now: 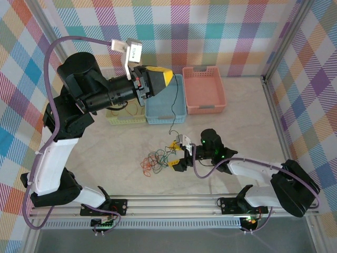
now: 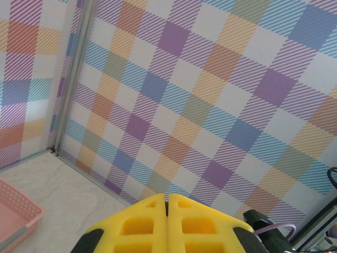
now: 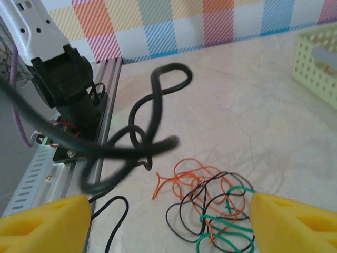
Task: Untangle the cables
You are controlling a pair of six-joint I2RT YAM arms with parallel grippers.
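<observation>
near the front edge of the bench [image 1: 247,137], tangled orange, black and green cables [image 1: 155,161], right gripper [image 1: 175,154] spread wide beside them, left gripper [image 1: 168,78] high over blue basket [image 1: 158,117], pinching a dangling black cable [image 1: 174,105]

Glossy plastic-coated cables [image 1: 156,159] lie on a smooth, marbled table [image 1: 237,132].

Pale marbled table [image 1: 247,121] bears yellow-green basket [image 1: 126,120], blue basket [image 1: 160,110] and pink basket [image 1: 204,89] along the far wall, with tangled cables [image 1: 155,161] nearer the front.
</observation>
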